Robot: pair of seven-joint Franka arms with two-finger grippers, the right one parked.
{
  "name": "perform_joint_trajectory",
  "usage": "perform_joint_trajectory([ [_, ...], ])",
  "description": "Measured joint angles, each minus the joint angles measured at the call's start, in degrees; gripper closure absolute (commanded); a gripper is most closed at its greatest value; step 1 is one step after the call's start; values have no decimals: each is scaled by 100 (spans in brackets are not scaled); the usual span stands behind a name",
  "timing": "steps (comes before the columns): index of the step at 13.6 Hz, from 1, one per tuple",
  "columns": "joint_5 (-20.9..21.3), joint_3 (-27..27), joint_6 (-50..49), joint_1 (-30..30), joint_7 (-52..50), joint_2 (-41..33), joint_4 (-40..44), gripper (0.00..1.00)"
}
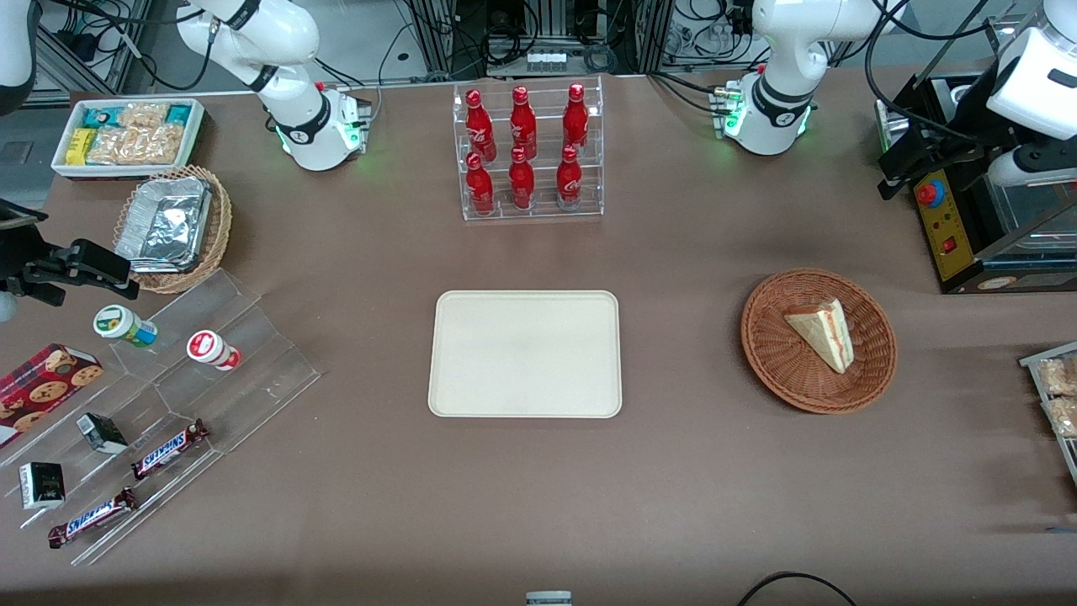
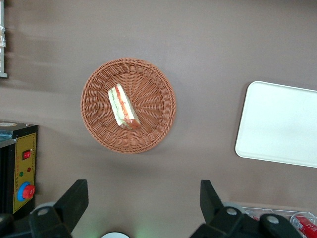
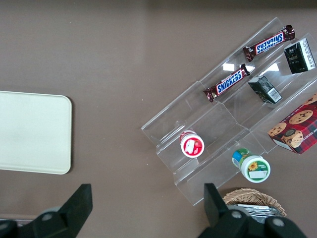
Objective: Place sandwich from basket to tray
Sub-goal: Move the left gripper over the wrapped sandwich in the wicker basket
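Note:
The sandwich (image 1: pixel 823 332) (image 2: pixel 124 106), a pale wedge with red and green filling, lies in the round reddish-brown basket (image 1: pixel 774 370) (image 2: pixel 153 134) toward the working arm's end of the table. The cream tray (image 1: pixel 526 353) (image 2: pixel 280 124) (image 3: pixel 29 131) sits bare at the table's middle, beside the basket. My gripper (image 2: pixel 143 191) hangs high over the table, open, with nothing between its fingers. It is farther from the front camera than the basket, near the arm's base, and well apart from the sandwich.
A black control box with a red button (image 1: pixel 951 227) (image 2: pixel 20 168) stands close to the basket. A clear rack of red bottles (image 1: pixel 532 151) stands farther back than the tray. A snack stand (image 1: pixel 168 396), foil-container basket (image 1: pixel 172 227) and white bin (image 1: pixel 126 135) lie toward the parked arm's end.

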Motion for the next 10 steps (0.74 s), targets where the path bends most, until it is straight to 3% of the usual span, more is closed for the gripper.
perform_joint_trajectory([
  [10,277,255,-39,101,-87,399,-356,0],
])
